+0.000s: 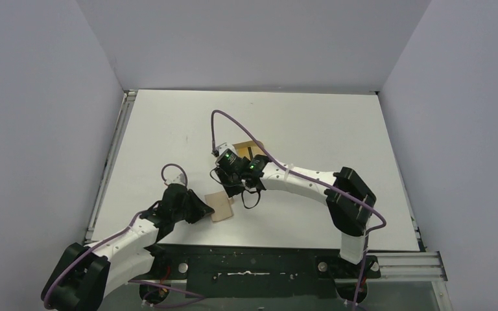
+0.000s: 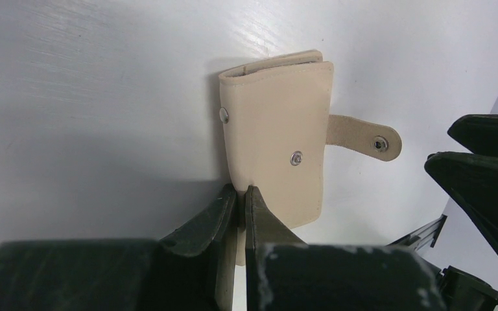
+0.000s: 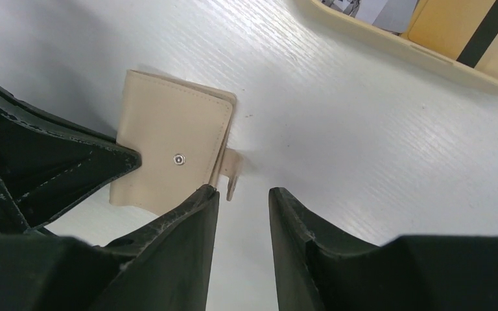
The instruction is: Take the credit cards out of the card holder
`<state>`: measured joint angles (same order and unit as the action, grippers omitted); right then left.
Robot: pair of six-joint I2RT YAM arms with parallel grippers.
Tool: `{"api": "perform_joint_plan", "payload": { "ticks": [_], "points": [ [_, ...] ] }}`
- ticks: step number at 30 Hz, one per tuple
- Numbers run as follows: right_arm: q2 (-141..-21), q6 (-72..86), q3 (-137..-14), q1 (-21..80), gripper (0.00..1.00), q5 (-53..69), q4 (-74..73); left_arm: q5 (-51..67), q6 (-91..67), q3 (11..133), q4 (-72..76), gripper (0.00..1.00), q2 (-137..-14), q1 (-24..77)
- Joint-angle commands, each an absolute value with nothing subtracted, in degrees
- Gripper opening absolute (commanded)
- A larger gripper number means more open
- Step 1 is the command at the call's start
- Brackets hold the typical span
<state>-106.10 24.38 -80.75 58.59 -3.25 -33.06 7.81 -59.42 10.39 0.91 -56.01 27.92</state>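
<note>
The left gripper (image 2: 241, 193) is clamped on the near edge of the card holder (image 2: 275, 123); the strap tab (image 2: 363, 137) lies unsnapped. The right gripper (image 3: 242, 194) hovers just beside that tab, jaws apart

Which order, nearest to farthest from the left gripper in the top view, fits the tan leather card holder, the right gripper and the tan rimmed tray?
1. Tan leather card holder: clamped in the left gripper, at its tip.
2. Right gripper: just beyond the holder, jaws open.
3. Tan rimmed tray: farthest, behind the right wrist.
</note>
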Motion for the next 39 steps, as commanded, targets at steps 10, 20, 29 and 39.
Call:
{"api": "perform_joint_plan", "payload": {
  "ticks": [10,20,29,39],
  "points": [
    [-105.3,25.0,-78.5,58.2,0.34,-1.7,-30.0,7.9,-58.4,11.4,0.9,0.0,-58.1,27.8],
    [-105.8,25.8,-77.5,58.2,0.3,-0.6,-28.7,7.7,-58.4,11.1,0.2,0.0,-57.4,27.8],
    [-106.8,26.0,-77.3,58.2,0.25,-0.4,-28.0,7.7,-58.4,10.9,0.1,0.0,-57.0,27.8],
    [-107.0,26.3,-76.7,58.2,0.21,-0.4,-27.5,7.6,-58.4,10.8,0.1,0.0,-56.7,27.8]
  ]
}}
